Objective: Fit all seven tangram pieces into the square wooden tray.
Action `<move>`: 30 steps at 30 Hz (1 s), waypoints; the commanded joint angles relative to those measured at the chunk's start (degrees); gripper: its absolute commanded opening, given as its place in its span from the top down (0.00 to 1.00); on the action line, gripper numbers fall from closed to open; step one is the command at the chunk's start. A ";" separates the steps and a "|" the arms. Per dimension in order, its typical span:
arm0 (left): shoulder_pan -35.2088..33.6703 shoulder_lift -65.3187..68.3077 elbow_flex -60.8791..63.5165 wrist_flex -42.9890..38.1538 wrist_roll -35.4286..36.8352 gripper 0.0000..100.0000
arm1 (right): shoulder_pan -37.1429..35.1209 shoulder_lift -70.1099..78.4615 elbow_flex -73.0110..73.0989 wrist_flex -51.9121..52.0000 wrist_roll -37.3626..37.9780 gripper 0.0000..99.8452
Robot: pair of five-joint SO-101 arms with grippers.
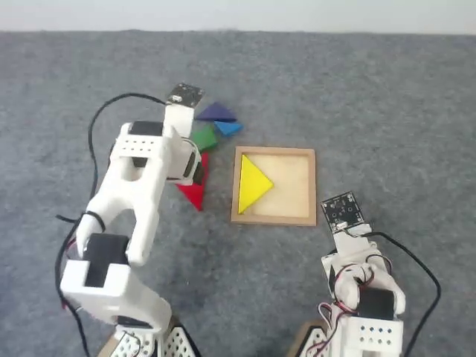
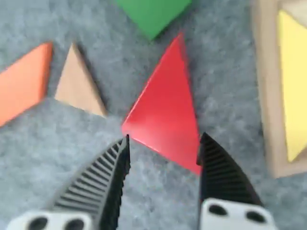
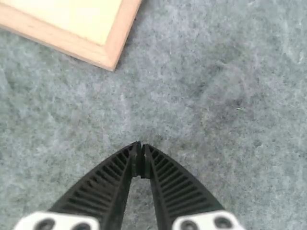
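Down at the left end effector (image 2: 164, 139), the two black ribbed fingers stand spread apart, with nothing gripped between them. They straddle one edge of a flat red triangular piece (image 2: 165, 108) lying on the grey felt-covered desk (image 1: 372, 97); I cannot tell whether they touch it. Just beyond the red piece's far tip lies a green piece (image 2: 151, 12). A tan wooden triangle (image 2: 76, 84) lies to one side of the red piece, and an orange parallelogram (image 2: 24, 84) lies just past that. On the other side is the square wooden tray (image 2: 266, 86), holding a large yellow triangle (image 2: 292, 81) flat against its wall nearest the red piece.

In the high view, a dark blue triangle (image 1: 216, 112) and a light blue triangle (image 1: 227, 128) lie near the green piece, all outside the tray.

The right end effector (image 3: 139, 146) is closed on nothing, its tips pressed together over bare felt just off one corner of the tray.
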 commanded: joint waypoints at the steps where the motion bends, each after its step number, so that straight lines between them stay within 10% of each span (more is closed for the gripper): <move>1: -0.79 1.67 -5.49 1.23 2.02 0.78 | -0.13 -0.84 0.97 0.13 0.44 0.99; 30: -6.68 16.88 -12.00 5.36 -4.13 0.74 | -0.22 -0.84 0.97 0.13 0.44 0.99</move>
